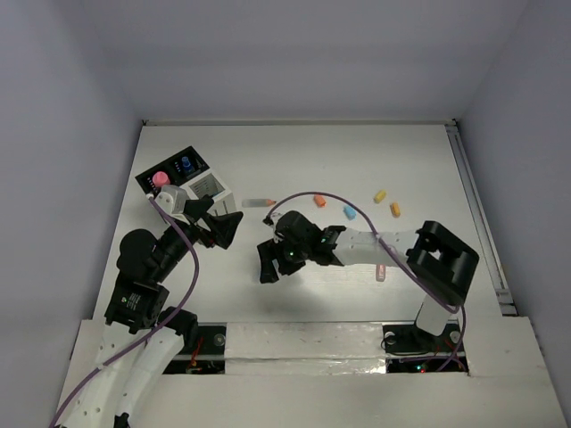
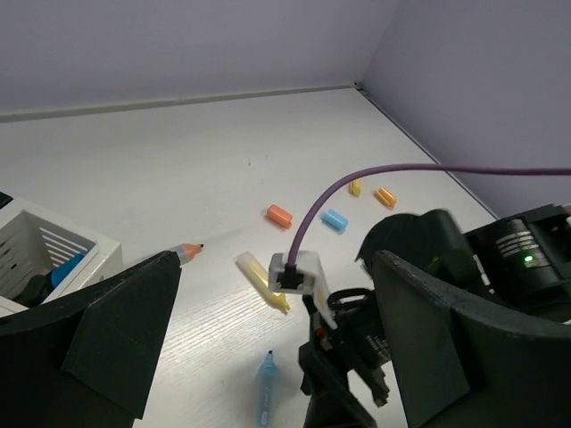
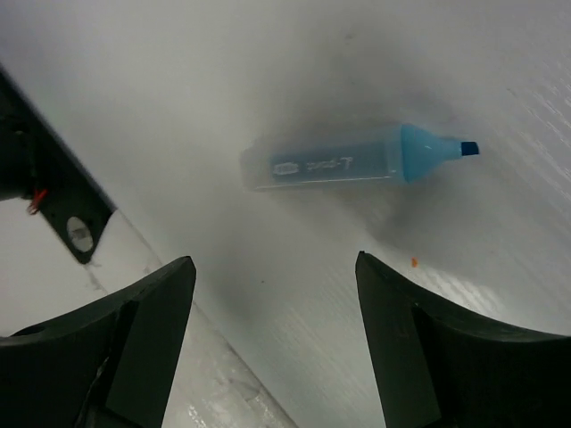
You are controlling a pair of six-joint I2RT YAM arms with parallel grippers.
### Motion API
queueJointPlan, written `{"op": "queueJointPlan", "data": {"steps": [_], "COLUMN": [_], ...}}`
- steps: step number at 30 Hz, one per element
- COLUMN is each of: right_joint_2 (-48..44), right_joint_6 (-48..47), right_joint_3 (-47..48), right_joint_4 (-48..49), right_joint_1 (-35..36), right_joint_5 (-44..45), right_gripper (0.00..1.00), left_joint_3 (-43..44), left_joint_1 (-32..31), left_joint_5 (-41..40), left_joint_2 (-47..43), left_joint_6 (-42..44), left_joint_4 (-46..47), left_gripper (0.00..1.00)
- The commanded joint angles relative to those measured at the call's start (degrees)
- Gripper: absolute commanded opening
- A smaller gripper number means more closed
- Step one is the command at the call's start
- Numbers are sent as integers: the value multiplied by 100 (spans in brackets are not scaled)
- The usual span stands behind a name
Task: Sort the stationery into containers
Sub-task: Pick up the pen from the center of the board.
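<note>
The right gripper (image 3: 272, 263) has its jaws spread wide with nothing between them. They hover low over the table (image 1: 357, 152). A light blue highlighter (image 3: 339, 162) lies flat on the table just past the fingertips, apart from both, with its cap off and its chisel tip bare.

The left gripper (image 2: 275, 259) is also spread wide and holds nothing. Seen from above, it sits just beside the organizer (image 1: 212, 185) near the table's left edge. A pink item (image 1: 161, 178) and a blue-capped one (image 1: 186, 164) stand in the black compartments. The left wrist view shows something blue lying in a white slotted compartment; what it is cannot be made out.

Loose on the table between the arms are a pale marker with an orange tip (image 1: 260, 202), an orange piece (image 1: 319, 201) and a blue piece (image 1: 350, 212). Farther right are a yellow piece (image 1: 380, 195) and another orange piece (image 1: 394, 209). A pink stick (image 1: 380, 272) lies next to the right arm.

From above, the right gripper hides the light blue highlighter. A yellow highlighter (image 2: 259, 276) shows only in the left wrist view, partly behind the right gripper's cable plug. The organizer is cut off at that view's left edge.
</note>
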Motion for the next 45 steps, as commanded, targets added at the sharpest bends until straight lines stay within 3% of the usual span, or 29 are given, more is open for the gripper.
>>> {"op": "queueJointPlan", "data": {"steps": [1,18,26,37,43,45], "right_joint_2": [415,1725,2164,2762,2676,2438], "right_joint_6": [346,57,-225,-172,-76,-67], "right_joint_3": [359,1783,2381,2891,2804,2620], "right_joint_4": [-136,-1138,-1859,-2439,-2379,-2256], "right_joint_1": [42,420,578,746,746,746], "right_joint_5": [247,1681,2445,3070,3376,3553], "right_gripper": [78,73,52,49,16,13], "left_joint_3": [70,70,96,114,114,114], "left_joint_1": [28,28,28,28,28,28], "left_joint_5": [74,57,-49,-189,-216,-224], "left_joint_2": [-10,-106,-141,-142,-150,-133], "left_joint_6": [-46,-55,-37,-46,-63,-63], "left_joint_4": [306,280,236,192,175,183], "left_gripper": [86,86,86,86,85,85]}}
